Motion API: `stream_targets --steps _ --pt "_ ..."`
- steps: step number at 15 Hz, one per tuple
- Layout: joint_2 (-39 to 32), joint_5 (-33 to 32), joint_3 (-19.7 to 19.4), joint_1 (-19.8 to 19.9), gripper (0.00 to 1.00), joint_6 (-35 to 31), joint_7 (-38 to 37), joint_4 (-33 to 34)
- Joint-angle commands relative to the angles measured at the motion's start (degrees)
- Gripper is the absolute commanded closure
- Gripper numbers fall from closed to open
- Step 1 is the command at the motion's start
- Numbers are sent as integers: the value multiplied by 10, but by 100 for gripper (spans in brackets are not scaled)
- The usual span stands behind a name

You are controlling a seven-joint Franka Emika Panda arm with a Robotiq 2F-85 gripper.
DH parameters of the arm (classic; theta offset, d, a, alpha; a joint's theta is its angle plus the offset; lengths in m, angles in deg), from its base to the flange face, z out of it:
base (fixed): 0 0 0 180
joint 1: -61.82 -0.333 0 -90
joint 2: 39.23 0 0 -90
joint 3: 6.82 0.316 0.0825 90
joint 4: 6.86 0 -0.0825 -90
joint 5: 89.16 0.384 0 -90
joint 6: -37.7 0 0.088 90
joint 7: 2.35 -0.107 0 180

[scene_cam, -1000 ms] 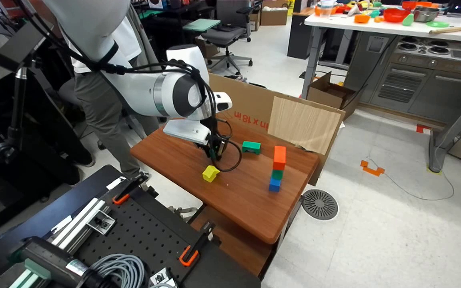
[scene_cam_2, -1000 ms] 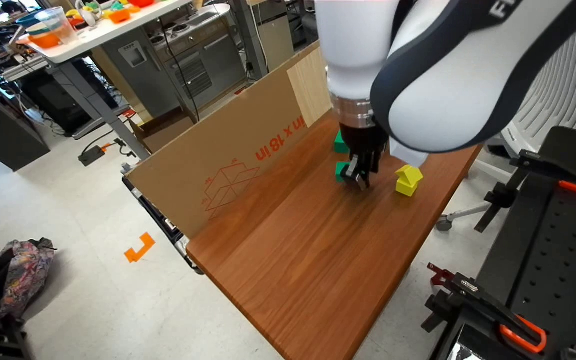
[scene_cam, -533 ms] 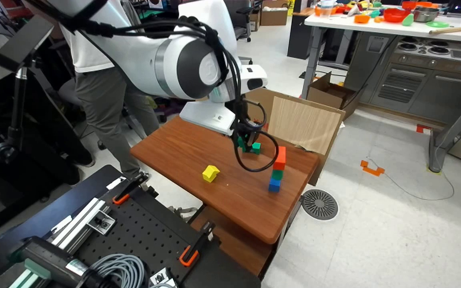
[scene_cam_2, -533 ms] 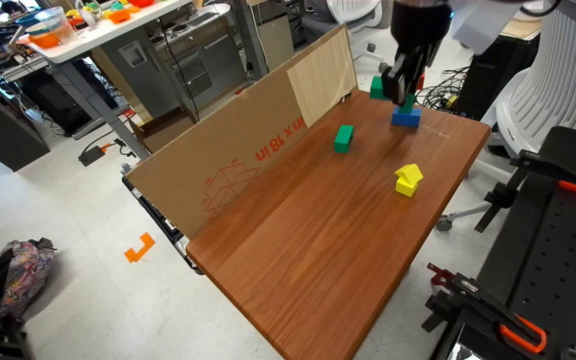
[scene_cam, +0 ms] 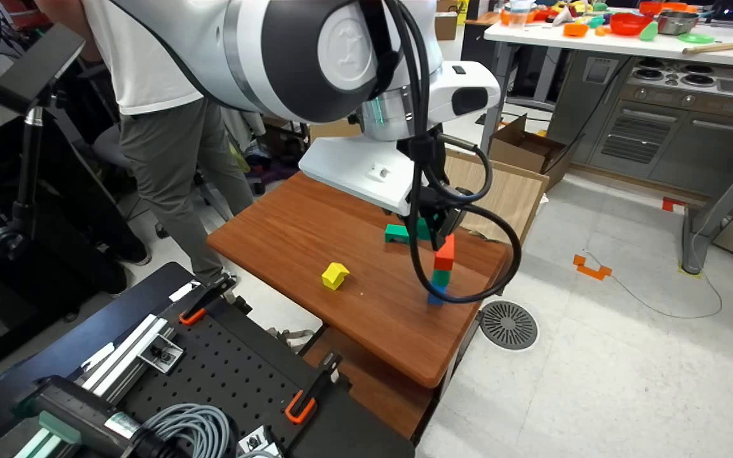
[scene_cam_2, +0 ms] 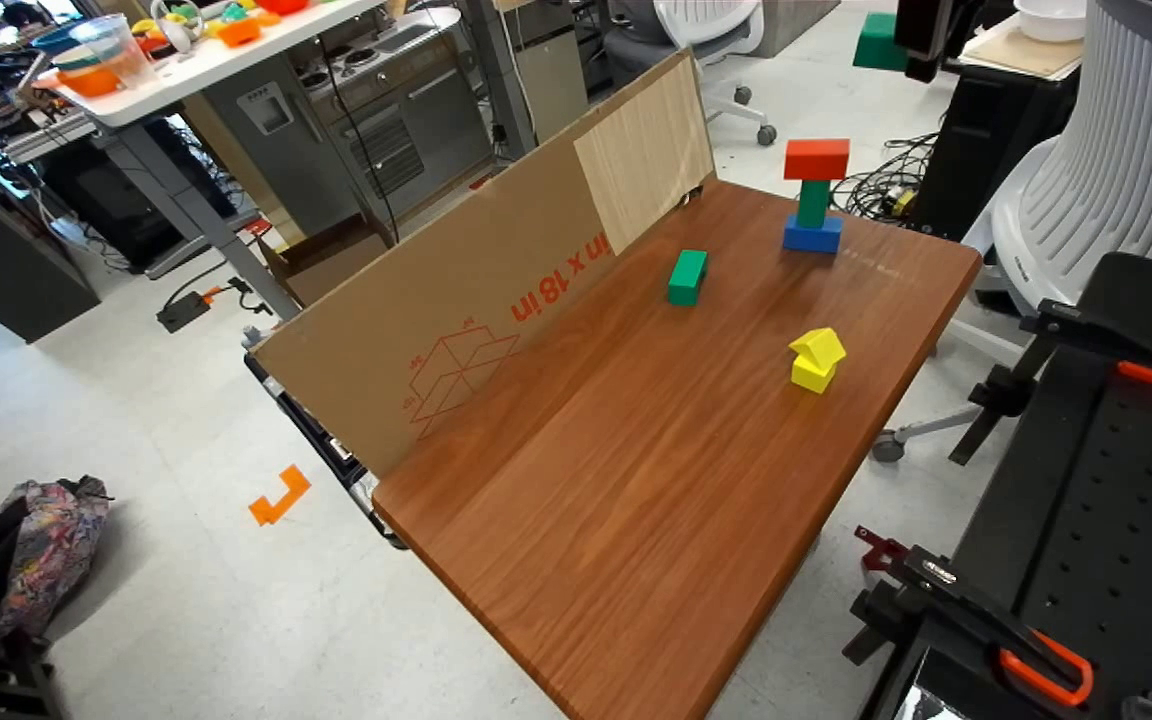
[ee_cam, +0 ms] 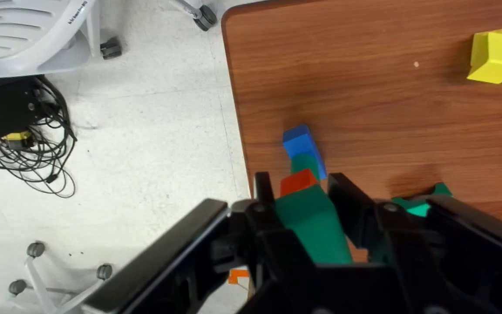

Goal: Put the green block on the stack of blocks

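In the wrist view, the claw is pinching the green block, with one of its black fingers on each side. The stack of blocks is lower down. Its red-orange block peeks out just past the green block, and its blue block sits on the brown table. The table's short edge is close to the stack. Past that edge there is floor, a chair and a tangle of black wires. A yellow block is well apart, across the wood. Another green block is partly hidden by the claw.

In an exterior view, the top cuts off most of the claw, and the green block pokes out beside it. A gap shows between the green block and the stack, so they are apart. The stack stands straight up, with a thin middle block. A cardboard wall runs along one long edge, and the second green block lies near it. The yellow block is nearer the opposite long edge. A wide stretch of wood reaches to the far short edge.

In an exterior view, the robot arm reaches over the table. Black cables loop in front of the stack and hide part of it. A person stands near the table's other end.
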Motion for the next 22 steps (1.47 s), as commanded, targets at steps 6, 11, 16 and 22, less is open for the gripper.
stream_targets --steps 6,11,16,22 --pt "-65 68 17 14 87 3 67 45" --pt "-113 138 37 26 87 17 134 98" --pt "-162 129 35 32 87 33 135 142" --pt "-189 126 37 40 87 58 137 179"
